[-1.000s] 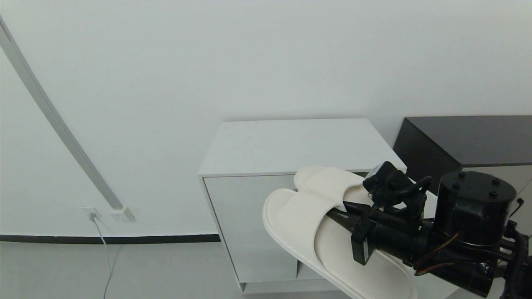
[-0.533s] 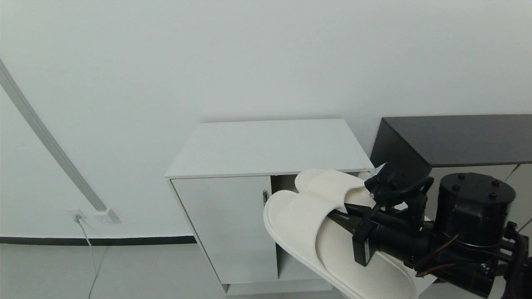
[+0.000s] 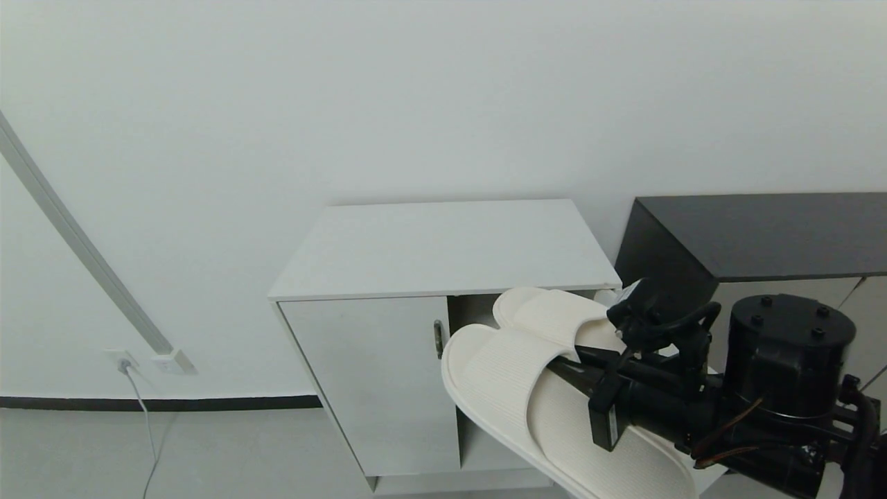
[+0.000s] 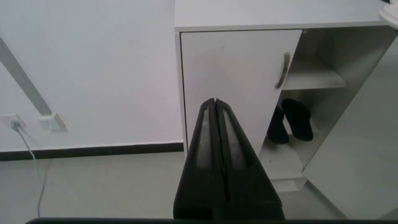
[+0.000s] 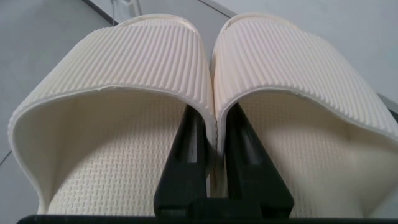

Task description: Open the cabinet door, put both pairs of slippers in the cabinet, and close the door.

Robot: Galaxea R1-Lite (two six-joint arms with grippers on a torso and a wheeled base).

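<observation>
A pair of cream slippers [image 3: 506, 388] hangs in front of the white cabinet [image 3: 443, 242], held side by side at their inner edges. My right gripper [image 3: 565, 360] is shut on them, its fingers pushed in under the straps; up close the slippers [image 5: 143, 62] cover only its finger tips. The cabinet's left door [image 3: 374, 381] is closed, with a metal handle [image 3: 438, 337]. Its right side stands open [image 4: 314, 78], and a black pair of slippers [image 4: 292, 121] sits on the lower shelf. My left gripper [image 4: 215, 109] is shut on nothing, level with the closed door [image 4: 236, 68].
The swung-out right door [image 4: 360, 124] stands beside the open compartment. A black cabinet [image 3: 762, 229] adjoins the white one on the right. A wall socket with a cable [image 3: 121, 360] and a slanted conduit [image 3: 69, 235] are on the left wall, above bare floor.
The whole head picture has shifted, so the camera moved: the cabinet now sits further left and its open right side shows. The right gripper keeps the cream slippers in the same hold.
</observation>
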